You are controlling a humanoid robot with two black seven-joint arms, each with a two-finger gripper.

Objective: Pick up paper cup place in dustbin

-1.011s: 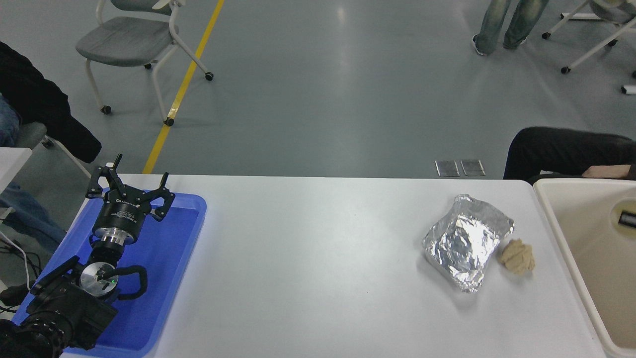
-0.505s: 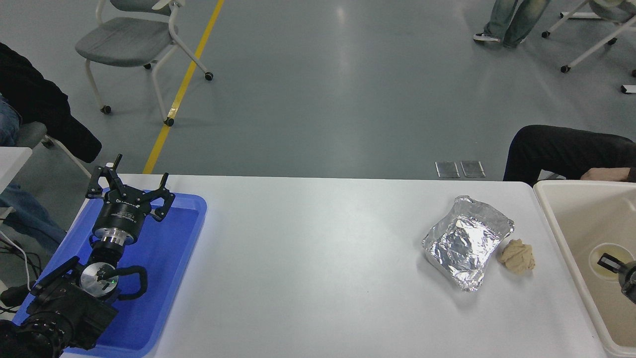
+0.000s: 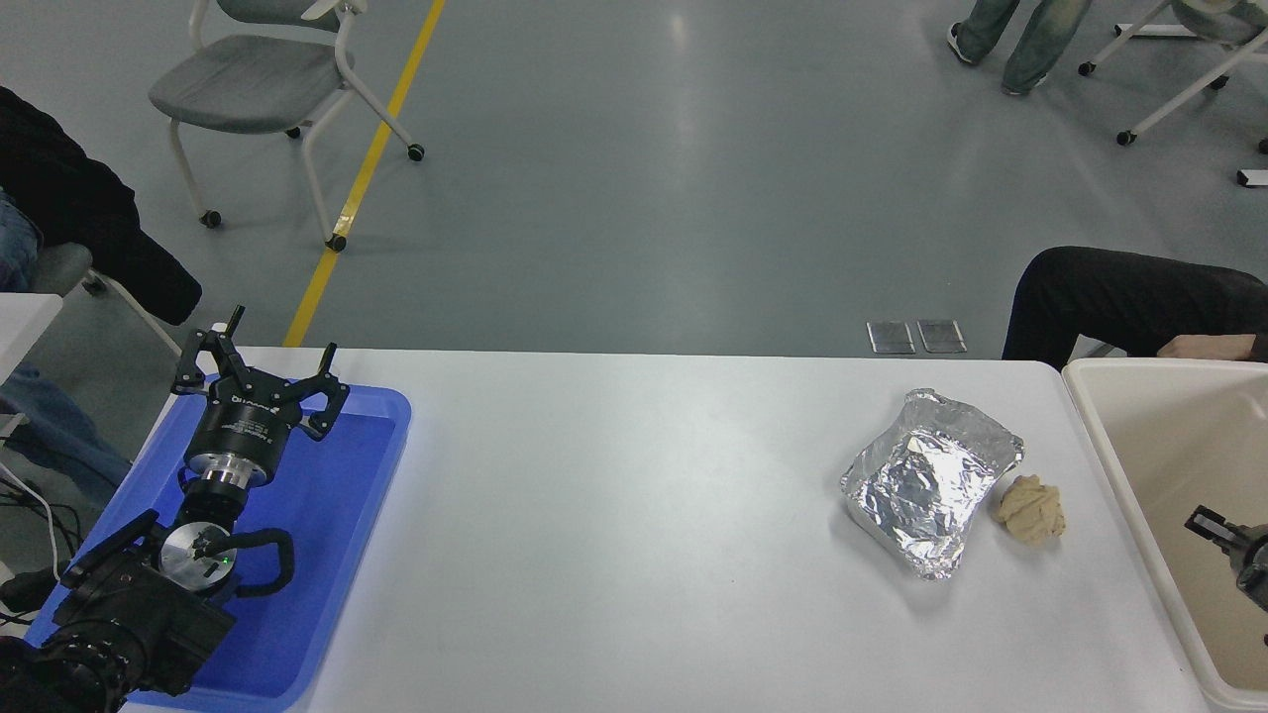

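Observation:
The dustbin [image 3: 1100,436] is a large cream-beige bin at the table's right end, cut off by the picture's right edge. My right gripper [image 3: 1213,524] reaches in from the right edge over the bin's inside; only a black finger and part of its body show. The paper cup does not show in this view. My left gripper [image 3: 260,368] is parked at the lower left over a blue tray [image 3: 342,515], fingers spread and empty.
A crumpled silver foil container [image 3: 931,480] lies on the table left of the bin, with a small tan lump [image 3: 1031,509] beside it. A person's dark sleeve and hand [image 3: 1204,345] rest behind the bin. Chairs and a person's legs are on the floor beyond.
My right gripper has moved towards the near side inside the bin. The round cream cup seen under it half a second ago no longer shows. The left arm has not moved.

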